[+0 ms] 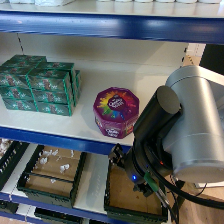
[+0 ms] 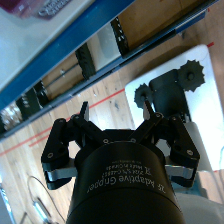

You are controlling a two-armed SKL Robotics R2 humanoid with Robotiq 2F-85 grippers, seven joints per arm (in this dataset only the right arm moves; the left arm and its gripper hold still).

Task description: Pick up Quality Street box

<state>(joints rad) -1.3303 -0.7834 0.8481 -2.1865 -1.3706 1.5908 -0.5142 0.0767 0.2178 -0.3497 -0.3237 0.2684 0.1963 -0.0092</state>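
The Quality Street box (image 1: 116,111) is a purple octagonal tub with a rainbow-burst lid. It stands on the white shelf (image 1: 90,125) near its front edge, right of the middle. In the right wrist view only a purple corner of the box (image 2: 35,7) shows, on the shelf above the blue rail. My right gripper (image 2: 116,107) is open, its two black fingers spread with nothing between them. It hangs below and in front of the shelf edge, lower than the box and slightly to its right. My bulky grey right arm (image 1: 192,125) covers the right side of the head view.
Stacked green rectangular boxes (image 1: 40,85) fill the shelf's left part. A blue front rail (image 1: 55,136) runs under the shelf, and another blue beam (image 1: 100,25) carries the shelf above. Black crates (image 1: 50,175) sit on the lower level. A white base (image 2: 200,100) stands on the wooden floor.
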